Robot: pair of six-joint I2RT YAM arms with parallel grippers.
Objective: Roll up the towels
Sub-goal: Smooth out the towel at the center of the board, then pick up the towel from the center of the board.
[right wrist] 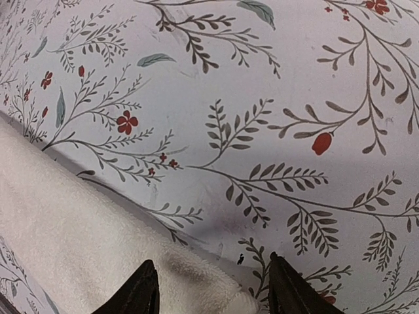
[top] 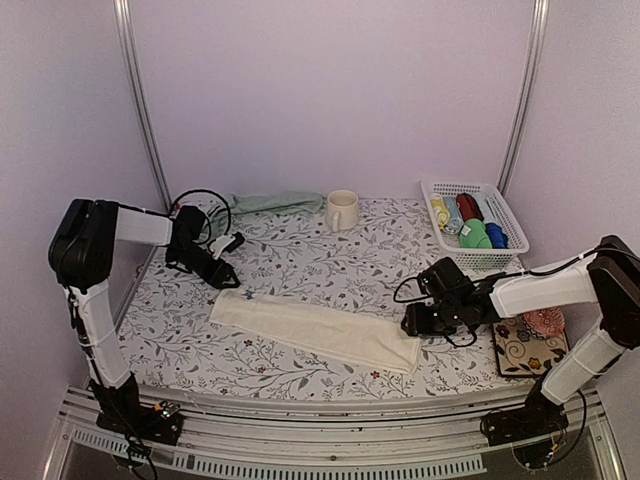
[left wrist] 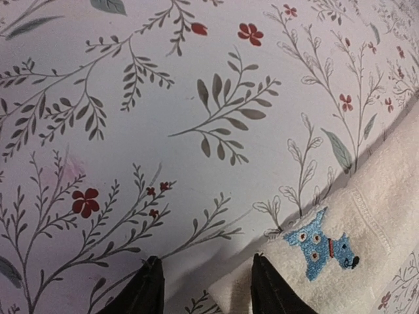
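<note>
Towels lie in two places: the cream towel [top: 315,328] is laid out as a long flat strip across the near middle of the table [top: 300,250], its left end a little farther back than its right, while the green towel [top: 265,203] sits bunched at the far edge, just left of the mug [top: 342,210] and well apart from the right arm only. The strip looks laid out this way so it can be rolled along its length, and the arms are set to suit, one at each short end. The left gripper [left wrist: 206,291] hangs low at the left end, beside the corner with the embroidered blue dog [left wrist: 322,252]; its jaws stand moderately apart with nothing held, one fingertip over bare tablecloth and the other at the cloth's edge. The right gripper [right wrist: 209,288] is at the right end, jaws likewise parted and empty, straddling the towel's rounded corner. From the wrist views I cannot tell whether either set of tips actually touches the fabric or sits just above it. Straddling the corners suggests the step in hand is pinching an end to start the roll; rolling itself has not begun. A white basket [top: 480,260] at the far right holds small coloured rolls of cloth.
</note>
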